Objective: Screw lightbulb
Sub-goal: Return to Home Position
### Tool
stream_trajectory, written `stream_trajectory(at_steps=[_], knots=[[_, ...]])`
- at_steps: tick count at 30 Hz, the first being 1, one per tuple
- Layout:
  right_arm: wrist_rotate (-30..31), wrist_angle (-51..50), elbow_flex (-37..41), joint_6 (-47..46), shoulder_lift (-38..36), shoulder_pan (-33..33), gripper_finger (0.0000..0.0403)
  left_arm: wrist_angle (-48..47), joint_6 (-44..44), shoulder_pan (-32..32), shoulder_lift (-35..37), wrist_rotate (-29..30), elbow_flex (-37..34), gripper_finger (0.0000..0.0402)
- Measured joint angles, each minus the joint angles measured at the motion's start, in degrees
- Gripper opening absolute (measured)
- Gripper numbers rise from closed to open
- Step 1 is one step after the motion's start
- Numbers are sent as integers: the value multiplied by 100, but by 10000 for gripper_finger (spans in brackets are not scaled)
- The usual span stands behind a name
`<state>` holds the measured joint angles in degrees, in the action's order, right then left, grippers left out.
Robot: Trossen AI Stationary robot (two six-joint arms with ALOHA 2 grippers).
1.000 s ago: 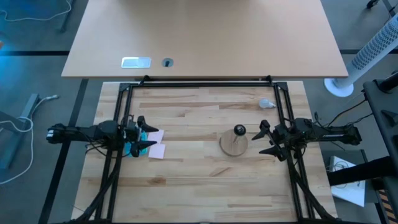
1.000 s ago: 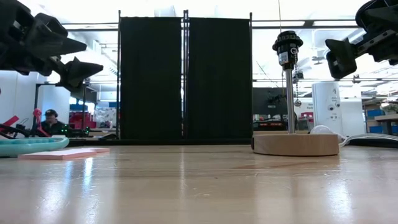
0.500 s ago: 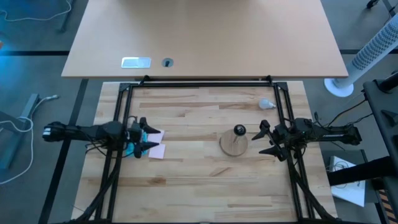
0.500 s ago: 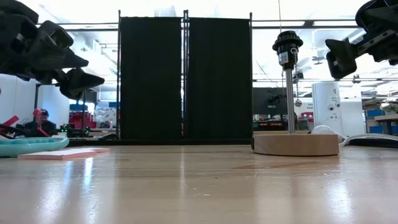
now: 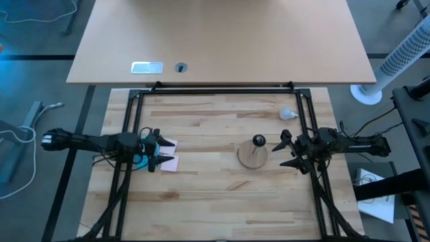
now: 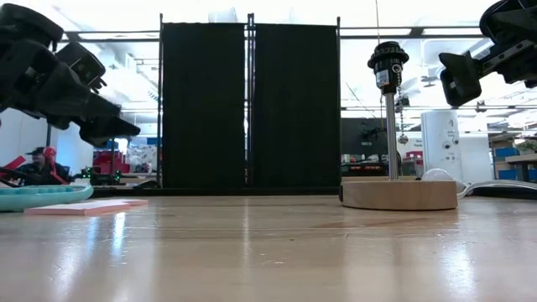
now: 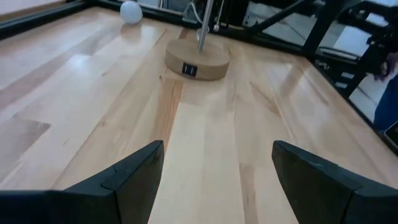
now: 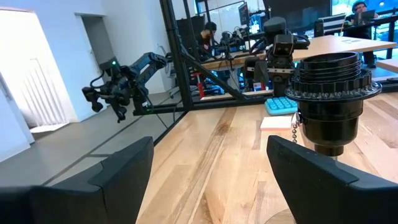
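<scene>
The small white lightbulb (image 5: 288, 113) lies on its side on the table at the far right; it also shows in the left wrist view (image 7: 130, 10). The black socket (image 5: 259, 140) stands on a thin post on a round wooden disc (image 5: 252, 156) right of centre. My right gripper (image 5: 285, 152) is open and empty, level with the socket (image 8: 328, 93), just to its right. My left gripper (image 5: 156, 150) is open and empty at the table's left, raised over pink notes and pointing toward the disc (image 7: 198, 57).
Pink sticky notes (image 5: 169, 154) and a teal tray (image 6: 42, 195) lie under my left gripper. A black frame (image 5: 222, 91) borders the table's far edge and sides. A white cable (image 6: 495, 186) lies beyond the disc. Bare wood lies between the two arms and toward the near edge.
My left gripper has come down closer to the table and has tipped so its fingers slant more downward. My right gripper, the socket and the bulb have kept still.
</scene>
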<state>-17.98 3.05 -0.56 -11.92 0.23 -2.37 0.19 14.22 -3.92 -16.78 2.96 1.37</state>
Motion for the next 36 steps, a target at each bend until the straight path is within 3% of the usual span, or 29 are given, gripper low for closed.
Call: stream_trajectory(at_steps=[36], knots=[[0, 2, -2, -2, 2, 2, 309, 17, 1, 0, -1082, 0, -2, 291]])
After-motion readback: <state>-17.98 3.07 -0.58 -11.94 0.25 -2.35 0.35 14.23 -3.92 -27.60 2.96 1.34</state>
